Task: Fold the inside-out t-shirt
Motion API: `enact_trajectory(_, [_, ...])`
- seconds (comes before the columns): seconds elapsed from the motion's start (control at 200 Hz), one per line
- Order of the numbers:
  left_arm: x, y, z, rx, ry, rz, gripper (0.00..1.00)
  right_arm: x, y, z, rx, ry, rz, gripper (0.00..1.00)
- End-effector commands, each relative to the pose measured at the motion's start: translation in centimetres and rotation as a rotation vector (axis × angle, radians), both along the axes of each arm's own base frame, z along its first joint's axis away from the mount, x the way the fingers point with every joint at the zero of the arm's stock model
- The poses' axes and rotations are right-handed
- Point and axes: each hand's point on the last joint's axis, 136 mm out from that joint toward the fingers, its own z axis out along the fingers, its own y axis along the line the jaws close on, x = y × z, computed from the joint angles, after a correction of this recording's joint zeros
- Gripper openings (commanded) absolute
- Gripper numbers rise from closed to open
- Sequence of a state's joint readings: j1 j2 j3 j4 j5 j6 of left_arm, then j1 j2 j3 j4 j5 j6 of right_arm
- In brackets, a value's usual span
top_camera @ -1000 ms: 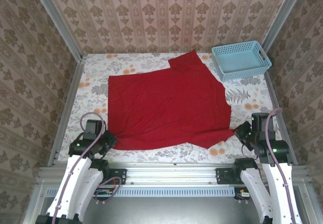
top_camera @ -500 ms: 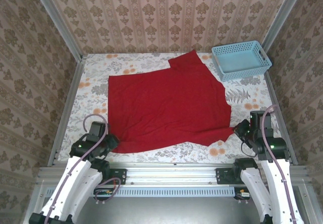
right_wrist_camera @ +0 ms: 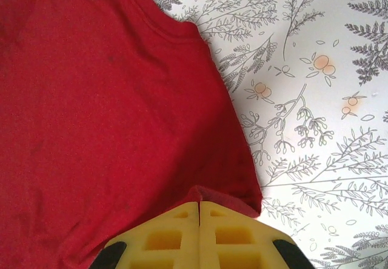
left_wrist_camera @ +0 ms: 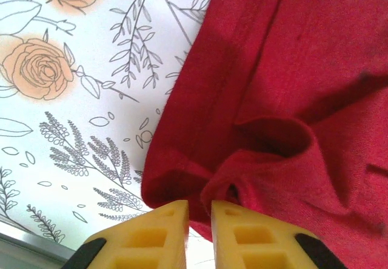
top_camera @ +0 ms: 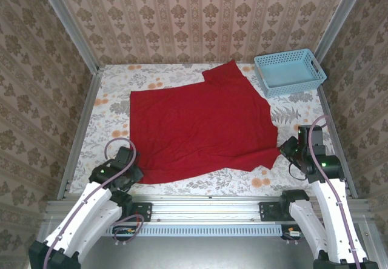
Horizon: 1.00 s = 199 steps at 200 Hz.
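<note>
The red t-shirt (top_camera: 200, 123) lies spread flat on the flowered table, one sleeve reaching toward the back. My left gripper (top_camera: 130, 171) is at its near left corner. In the left wrist view the yellow fingers (left_wrist_camera: 176, 220) stand a narrow gap apart around a bunched fold of the shirt (left_wrist_camera: 285, 69), which is raised off the table. My right gripper (top_camera: 284, 152) is at the near right corner. In the right wrist view the right gripper (right_wrist_camera: 199, 205) is pressed shut on a small ridge of the shirt (right_wrist_camera: 103, 99) hem.
A light-blue plastic basket (top_camera: 295, 88) stands at the back right, apart from the shirt. Patterned walls close in the table on three sides, with metal rails (top_camera: 79, 129) along them. Bare flowered tablecloth (top_camera: 109, 99) shows left of the shirt.
My right gripper has crept away from the table's near edge, drawing the shirt's near right corner with it. The near hem now sits a little farther back on the right.
</note>
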State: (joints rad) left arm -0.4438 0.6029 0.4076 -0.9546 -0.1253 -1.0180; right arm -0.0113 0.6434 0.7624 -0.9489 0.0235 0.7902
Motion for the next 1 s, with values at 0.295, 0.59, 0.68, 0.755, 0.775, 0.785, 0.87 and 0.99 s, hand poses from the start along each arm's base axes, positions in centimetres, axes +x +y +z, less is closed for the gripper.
enact_trajectory(0.295, [1.8,-0.9,-0.3,-0.012,-0.063,-0.051,0.21,1.6,-1.0,1.8,-0.039,-0.055,-0.012,0.0])
enact_trajectory(0.59, [1.7,-1.3,-0.9,-0.025,-0.055,-0.072,0.31,2.2,-1.3,1.7,-0.025,-0.046,-0.012,0.0])
enact_trajectory(0.68, [1.8,-1.7,-1.2,-0.047,-0.059,-0.075,0.3,2.4,-1.3,1.5,-0.013,-0.047,-0.015,0.0])
enact_trajectory(0.755, [2.0,-2.1,-1.4,-0.069,-0.068,-0.075,0.25,2.5,-1.3,1.3,-0.007,-0.041,-0.013,0.0])
enact_trajectory(0.775, [2.0,-2.2,-1.4,-0.073,-0.067,-0.077,0.23,2.5,-1.3,1.3,-0.007,-0.041,-0.014,0.0])
enact_trajectory(0.785, [2.0,-2.2,-1.4,-0.076,-0.069,-0.077,0.23,2.6,-1.3,1.3,-0.007,-0.041,-0.015,0.0])
enact_trajectory(0.87, [2.1,-2.4,-1.2,-0.084,-0.072,-0.081,0.14,2.6,-1.6,1.4,-0.011,-0.041,-0.021,0.0])
enact_trajectory(0.99, [2.4,-2.3,0.4,-0.077,-0.102,-0.084,0.0,2.7,-2.0,1.9,-0.022,-0.047,-0.03,0.0])
